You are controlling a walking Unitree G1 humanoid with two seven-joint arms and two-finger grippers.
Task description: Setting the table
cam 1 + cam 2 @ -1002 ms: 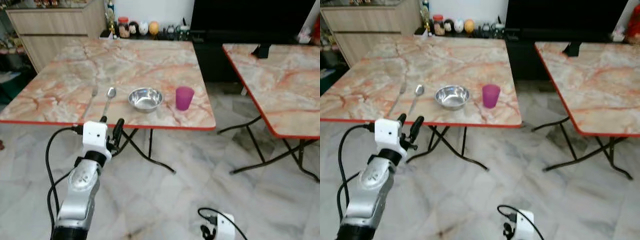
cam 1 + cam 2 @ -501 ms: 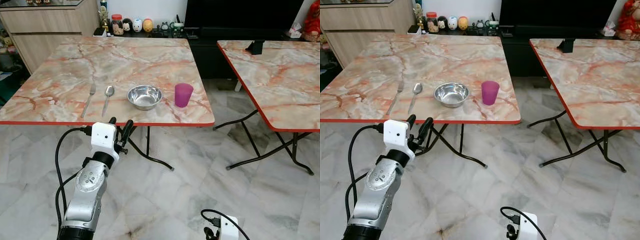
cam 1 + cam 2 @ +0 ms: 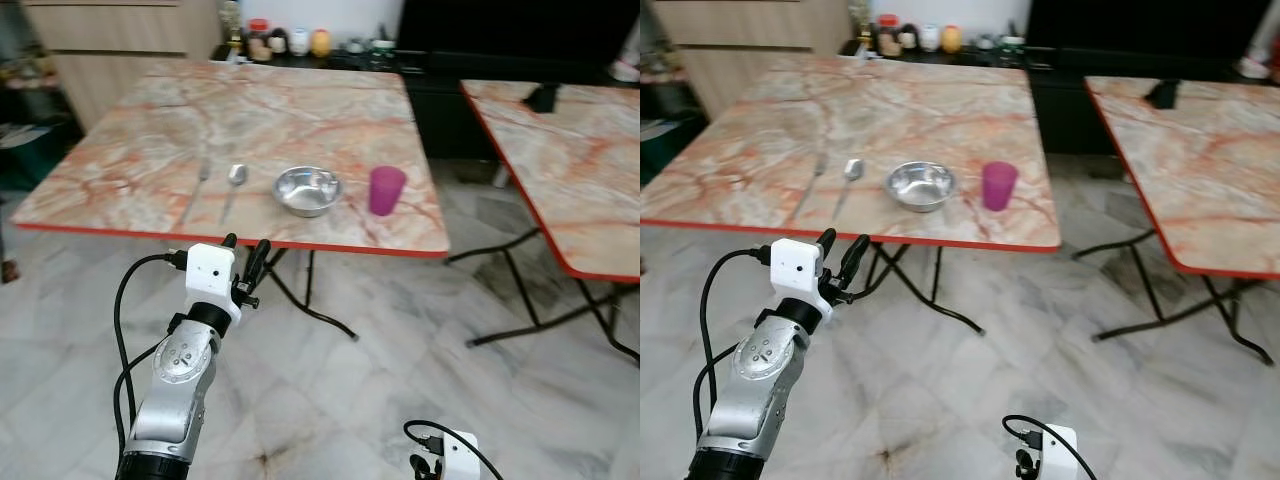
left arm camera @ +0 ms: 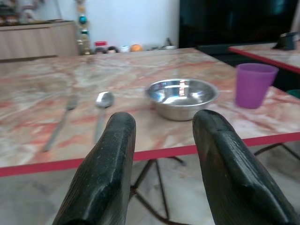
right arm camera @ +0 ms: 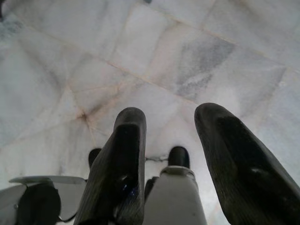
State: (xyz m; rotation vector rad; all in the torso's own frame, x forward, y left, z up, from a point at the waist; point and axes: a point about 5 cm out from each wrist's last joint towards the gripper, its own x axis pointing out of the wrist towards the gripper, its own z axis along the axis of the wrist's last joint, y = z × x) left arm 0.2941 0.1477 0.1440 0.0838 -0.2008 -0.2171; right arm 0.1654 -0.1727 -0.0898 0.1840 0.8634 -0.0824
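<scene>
On the marble-patterned table (image 3: 270, 110) with a red edge lie a fork (image 3: 201, 181) and a spoon (image 3: 233, 183) side by side. Right of them stand a steel bowl (image 3: 309, 190) and a purple cup (image 3: 386, 190). My left gripper (image 3: 243, 256) is raised in front of the table's near edge, a little above it, open and holding nothing. The left wrist view looks over that edge at the fork (image 4: 63, 117), spoon (image 4: 102, 104), bowl (image 4: 182, 95) and cup (image 4: 253, 85). My right gripper (image 5: 171, 140) hangs low over the floor, open and empty.
A second marble table (image 3: 580, 160) stands to the right, with a gap of tiled floor (image 3: 400, 340) between the two. A wooden cabinet (image 3: 110, 50) and a shelf of jars and figurines (image 3: 290, 42) lie behind the near table. Folding black legs (image 3: 300, 300) show under it.
The camera has shifted, so the table sits slightly higher and further right in the picture. My left gripper stays raised before the table edge. Fork, spoon, bowl and cup keep their places.
</scene>
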